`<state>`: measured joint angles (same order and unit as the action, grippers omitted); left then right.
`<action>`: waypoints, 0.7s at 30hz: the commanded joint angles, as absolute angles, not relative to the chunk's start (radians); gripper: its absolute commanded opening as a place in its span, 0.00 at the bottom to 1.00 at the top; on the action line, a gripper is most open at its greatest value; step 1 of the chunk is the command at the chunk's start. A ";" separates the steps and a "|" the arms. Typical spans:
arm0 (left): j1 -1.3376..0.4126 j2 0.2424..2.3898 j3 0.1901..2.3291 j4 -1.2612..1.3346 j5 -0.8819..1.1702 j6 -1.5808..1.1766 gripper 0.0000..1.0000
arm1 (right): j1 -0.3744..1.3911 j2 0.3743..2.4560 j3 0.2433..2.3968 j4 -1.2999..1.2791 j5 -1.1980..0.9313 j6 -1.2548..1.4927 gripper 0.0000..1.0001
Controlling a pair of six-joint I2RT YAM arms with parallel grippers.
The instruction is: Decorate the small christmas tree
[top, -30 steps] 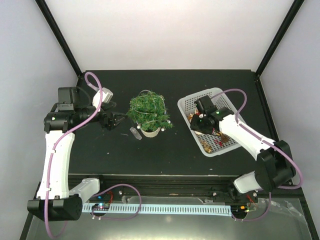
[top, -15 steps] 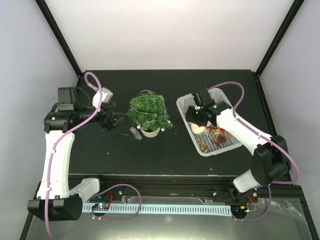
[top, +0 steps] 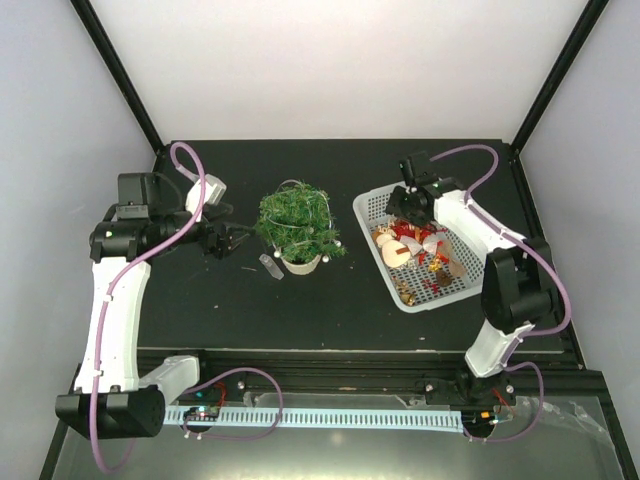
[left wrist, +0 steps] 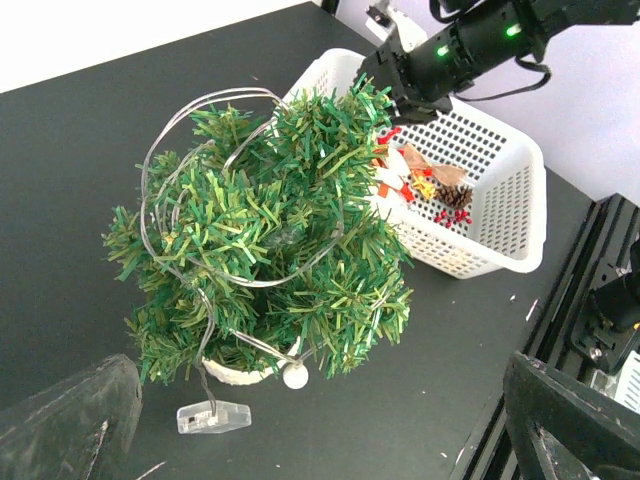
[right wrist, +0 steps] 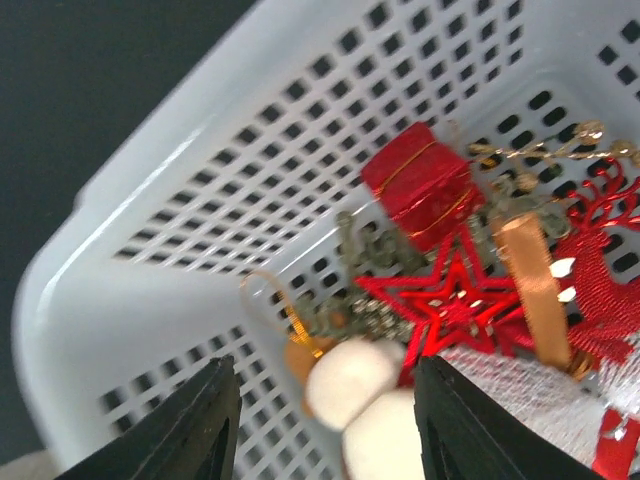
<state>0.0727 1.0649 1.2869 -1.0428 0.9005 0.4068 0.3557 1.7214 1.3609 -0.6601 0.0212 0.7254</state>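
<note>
Black table; right pincer gapes empty over basket (left pincer gapes too).

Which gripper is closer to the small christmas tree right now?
Left. The left gripper sits just beside the small christmas tree, on its left in the top view. The right gripper hovers over the white basket of ornaments, farther off.

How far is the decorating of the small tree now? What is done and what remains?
Done: a thin light string loops around the small christmas tree. In hand: nothing yet; the right gripper hangs open inside the white basket, above the red star, and the left gripper is open beside the tree. Left: no ornament hangs on the tree, so nearly everything.
</note>
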 commanded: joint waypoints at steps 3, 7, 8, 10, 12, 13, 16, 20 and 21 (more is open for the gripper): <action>0.080 1.076 1.293 -1.027 0.943 0.400 0.99 | 0.277 1.742 1.290 -0.473 -0.033 0.775 0.56; 0.080 1.080 1.292 -1.026 0.948 0.402 0.99 | 0.262 1.787 1.298 -0.443 -0.021 0.781 0.57; 0.081 1.080 1.292 -1.026 0.948 0.402 0.99 | 0.262 1.800 1.306 -0.445 -0.017 0.778 0.57; 0.080 1.080 1.290 -1.026 0.950 0.403 0.99 | 0.259 1.824 1.320 -0.446 -0.015 0.766 0.57; 0.081 1.080 1.289 -1.027 0.951 0.404 0.99 | 0.258 1.832 1.311 -0.414 -0.013 0.744 0.60; 0.081 1.079 1.290 -1.029 0.954 0.407 0.99 | 0.257 1.828 1.300 -0.391 -0.009 0.723 0.64; 0.080 1.082 1.291 -1.038 0.969 0.420 0.99 | 0.257 1.822 1.288 -0.369 0.045 0.654 0.71; 0.080 1.085 1.293 -1.045 0.989 0.435 0.99 | 0.256 1.797 1.257 -0.335 0.129 0.551 0.73; 0.079 1.087 1.294 -1.046 0.991 0.435 0.99 | 0.255 1.797 1.252 -0.332 0.146 0.531 0.73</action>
